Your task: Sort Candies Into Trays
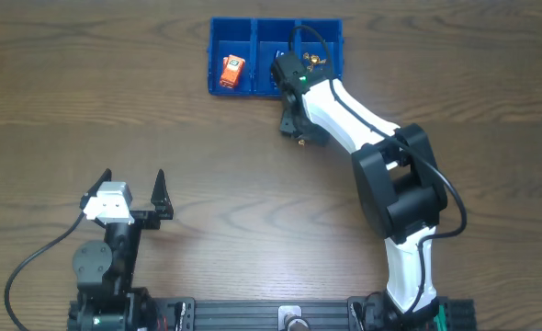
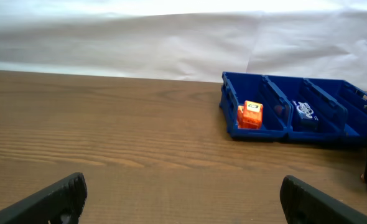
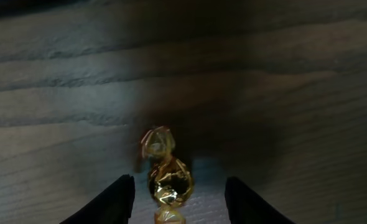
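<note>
Twisted gold-foil candy (image 3: pixel 168 177) lies just in front of the tray (image 1: pixel 214 55), between the right gripper's (image 3: pixel 179 193) spread jaws. The tray's compartments hold orange candy (image 1: pixel 232 74), blue candy (image 2: pixel 305 110) and gold candies (image 1: pixel 313 62). The left gripper (image 1: pixel 133 184), well back from the tray, gapes wide too.

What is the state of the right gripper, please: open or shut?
Open. The right gripper has its fingers apart on either side of the gold candy, which lies ungripped on the wooden table.

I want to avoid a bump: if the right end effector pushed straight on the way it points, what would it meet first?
Probably the gold-wrapped candy, which lies on the wooden table between the fingers of the open right end effector. Depth is unclear.
</note>
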You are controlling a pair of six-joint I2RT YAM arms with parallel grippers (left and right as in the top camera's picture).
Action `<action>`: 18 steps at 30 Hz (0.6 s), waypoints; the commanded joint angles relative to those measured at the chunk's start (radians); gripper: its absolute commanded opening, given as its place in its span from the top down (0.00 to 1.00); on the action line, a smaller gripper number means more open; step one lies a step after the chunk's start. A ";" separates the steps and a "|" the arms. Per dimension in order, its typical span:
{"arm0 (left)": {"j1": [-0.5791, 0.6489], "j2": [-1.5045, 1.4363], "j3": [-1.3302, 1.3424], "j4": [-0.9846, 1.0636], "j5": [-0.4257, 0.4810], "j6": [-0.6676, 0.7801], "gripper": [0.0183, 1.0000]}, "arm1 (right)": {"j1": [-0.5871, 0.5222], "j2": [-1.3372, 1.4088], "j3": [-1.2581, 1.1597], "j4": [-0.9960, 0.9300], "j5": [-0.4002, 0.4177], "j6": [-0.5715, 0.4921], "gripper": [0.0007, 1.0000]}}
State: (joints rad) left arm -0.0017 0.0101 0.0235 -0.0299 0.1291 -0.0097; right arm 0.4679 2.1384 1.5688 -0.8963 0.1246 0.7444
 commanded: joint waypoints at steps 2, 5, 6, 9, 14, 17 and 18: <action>0.003 -0.006 -0.019 -0.035 0.021 0.007 0.00 | 0.002 0.035 0.001 0.002 0.005 0.011 0.51; 0.003 -0.006 -0.019 -0.035 0.021 0.007 0.00 | 0.002 0.043 0.001 0.002 0.005 0.012 0.52; 0.003 -0.006 -0.019 -0.035 0.021 0.007 0.00 | 0.002 0.044 0.001 0.003 0.005 0.014 0.52; 0.003 -0.006 -0.019 -0.035 0.021 0.007 0.00 | 0.002 0.045 0.001 0.004 0.005 0.015 0.57; 0.003 -0.006 -0.019 -0.035 0.021 0.007 0.00 | 0.002 0.045 0.001 0.009 0.005 0.015 0.69; 0.003 -0.006 -0.019 -0.035 0.021 0.007 0.00 | 0.002 0.045 0.001 0.009 0.005 0.015 0.74; 0.003 -0.006 -0.019 -0.035 0.021 0.007 0.00 | 0.002 0.045 0.001 0.009 0.005 0.015 0.75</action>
State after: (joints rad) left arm -0.0017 0.0101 0.0235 -0.0299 0.1291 -0.0101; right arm 0.4694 2.1628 1.5688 -0.8898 0.1238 0.7547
